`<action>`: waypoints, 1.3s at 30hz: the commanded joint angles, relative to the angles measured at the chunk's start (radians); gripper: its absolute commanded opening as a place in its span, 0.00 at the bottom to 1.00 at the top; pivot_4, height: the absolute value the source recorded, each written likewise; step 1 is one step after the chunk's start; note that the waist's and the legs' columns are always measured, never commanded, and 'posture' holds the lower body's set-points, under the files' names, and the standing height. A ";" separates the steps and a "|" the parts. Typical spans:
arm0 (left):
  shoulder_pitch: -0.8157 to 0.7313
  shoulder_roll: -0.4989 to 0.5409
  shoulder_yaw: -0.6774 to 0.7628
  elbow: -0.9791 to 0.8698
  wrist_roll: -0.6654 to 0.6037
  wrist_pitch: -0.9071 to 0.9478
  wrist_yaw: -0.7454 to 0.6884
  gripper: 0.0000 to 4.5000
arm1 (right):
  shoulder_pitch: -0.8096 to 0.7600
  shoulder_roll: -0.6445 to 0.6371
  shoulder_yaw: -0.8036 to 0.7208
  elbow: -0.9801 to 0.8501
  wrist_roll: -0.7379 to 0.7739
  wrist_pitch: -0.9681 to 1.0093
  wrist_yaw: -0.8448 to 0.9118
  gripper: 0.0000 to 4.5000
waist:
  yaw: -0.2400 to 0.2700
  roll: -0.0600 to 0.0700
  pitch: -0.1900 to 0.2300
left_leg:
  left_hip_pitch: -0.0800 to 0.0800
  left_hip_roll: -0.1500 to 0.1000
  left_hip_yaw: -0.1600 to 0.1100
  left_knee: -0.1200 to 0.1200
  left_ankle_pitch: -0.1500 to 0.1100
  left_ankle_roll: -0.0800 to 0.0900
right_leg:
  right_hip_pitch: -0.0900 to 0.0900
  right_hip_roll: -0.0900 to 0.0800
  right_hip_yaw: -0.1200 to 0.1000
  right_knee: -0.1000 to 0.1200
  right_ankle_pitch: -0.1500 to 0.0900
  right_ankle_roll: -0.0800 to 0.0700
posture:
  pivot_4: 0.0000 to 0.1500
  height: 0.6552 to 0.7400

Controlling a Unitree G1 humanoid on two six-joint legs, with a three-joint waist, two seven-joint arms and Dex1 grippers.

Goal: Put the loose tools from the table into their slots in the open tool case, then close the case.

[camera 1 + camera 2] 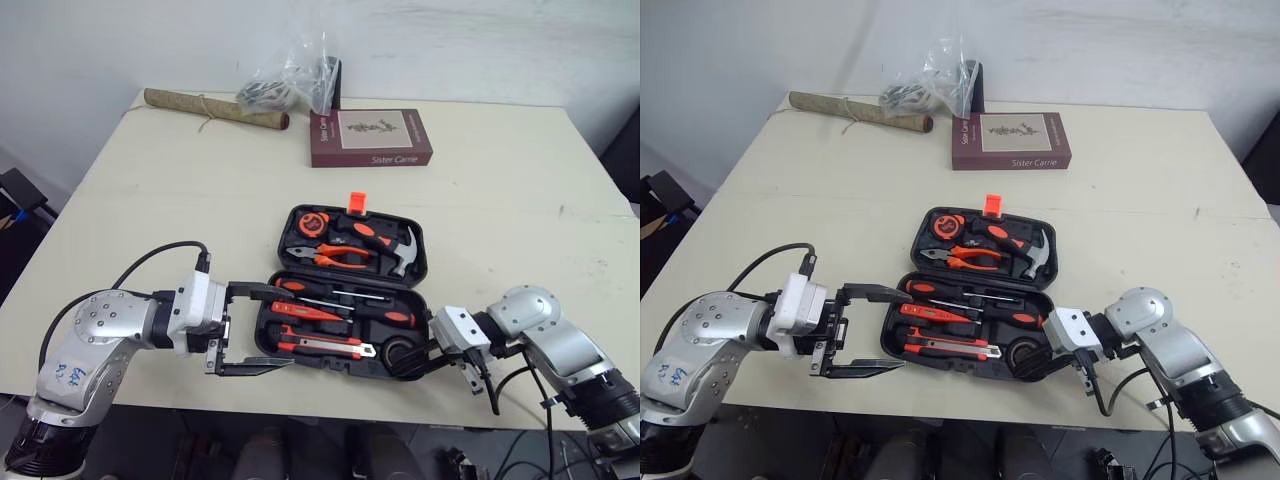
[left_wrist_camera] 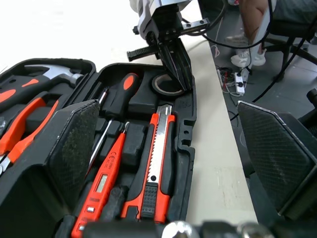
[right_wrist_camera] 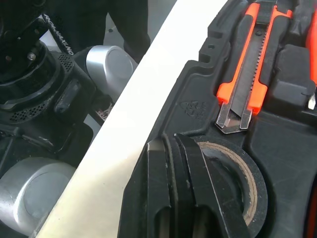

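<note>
The black tool case lies open near the table's front edge. Its far half holds a hammer, pliers and a tape measure. Screwdrivers and an orange utility knife lie in the near half. A black tape roll sits in the near right corner slot. My right gripper is shut empty against the roll, its fingers reaching down into that slot. My left gripper stands open at the case's near left end, with nothing between its pads.
A maroon book lies behind the case. A rolled mat and a clear plastic bag rest at the far edge. An orange latch sticks out of the case's far side. Bare table lies left and right.
</note>
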 commanded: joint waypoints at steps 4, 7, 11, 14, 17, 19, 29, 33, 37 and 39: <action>0.004 0.012 0.143 0.160 0.096 -0.017 0.149 1.00 | 0.021 -0.060 -0.266 -0.179 0.208 0.322 -0.207 0.01 | 0.001 0.003 0.002 | -0.004 0.000 0.000 0.000 0.000 0.000 | -0.004 -0.001 0.000 0.002 0.000 0.000 | 1.00 1.00; -0.045 -0.014 0.149 0.246 0.157 -0.011 0.252 1.00 | 0.054 -0.075 -0.358 -0.080 0.163 0.310 -0.268 0.01 | 0.005 0.002 0.001 | -0.004 0.000 0.000 0.000 0.000 0.001 | -0.004 -0.001 -0.001 0.001 0.000 0.000 | 1.00 1.00; -0.122 -0.051 0.080 0.330 0.209 0.013 0.297 0.88 | 0.039 -0.028 -0.380 0.081 0.072 0.221 -0.335 0.00 | 0.021 0.002 0.001 | -0.004 -0.001 0.001 0.000 -0.002 0.003 | -0.004 -0.001 -0.001 0.001 0.000 0.001 | 1.00 1.00; -0.212 -0.105 0.002 0.437 0.257 0.021 0.309 0.61 | 0.016 0.002 -0.335 0.211 -0.041 0.126 -0.371 0.00 | 0.025 0.002 0.001 | -0.004 -0.002 0.003 0.001 -0.001 0.002 | -0.005 -0.001 0.001 0.004 0.001 0.001 | 1.00 1.00; -0.279 -0.140 -0.045 0.534 0.299 0.007 0.309 0.37 | 0.000 0.036 -0.314 0.256 -0.075 0.099 -0.368 0.00 | 0.024 0.002 0.001 | -0.006 -0.002 0.006 0.001 -0.001 0.002 | -0.009 -0.001 0.002 0.006 0.001 0.001 | 1.00 1.00; -0.323 -0.160 -0.085 0.597 0.330 -0.004 0.299 0.18 | -0.016 0.068 -0.295 0.260 -0.095 0.103 -0.390 0.00 | 0.020 0.002 0.001 | -0.006 -0.001 0.007 0.001 0.000 0.001 | -0.011 0.000 0.002 0.007 0.001 0.001 | 1.00 1.00; -0.397 -0.241 -0.182 0.693 0.387 -0.068 0.235 0.01 | -0.057 0.164 -0.235 0.205 -0.142 0.124 -0.413 0.00 | 0.002 0.002 0.001 | -0.006 -0.001 0.008 0.002 0.001 -0.001 | -0.012 0.001 0.003 0.013 0.001 0.001 | 1.00 1.00; -0.355 -0.243 -0.175 0.628 0.361 -0.072 0.191 0.01 | -0.070 0.192 -0.215 0.188 -0.159 0.118 -0.418 0.00 | -0.004 0.002 0.001 | -0.006 0.000 0.008 0.001 0.001 -0.001 | -0.013 0.001 0.003 0.014 0.001 0.001 | 1.00 1.00; -0.299 -0.240 -0.160 0.566 0.369 -0.050 0.213 0.01 | -0.071 0.204 -0.194 0.187 -0.180 0.104 -0.406 0.00 | -0.005 0.002 0.001 | -0.006 0.000 0.008 0.001 0.001 -0.001 | -0.012 0.001 0.003 0.014 0.001 0.001 | 1.00 1.00; -0.273 -0.238 -0.140 0.549 0.376 -0.044 0.237 0.01 | -0.070 0.207 -0.190 0.182 -0.184 0.112 -0.402 0.00 | -0.005 0.002 0.001 | -0.005 0.000 0.008 0.001 0.001 -0.001 | -0.012 0.001 0.003 0.014 0.001 0.001 | 1.00 1.00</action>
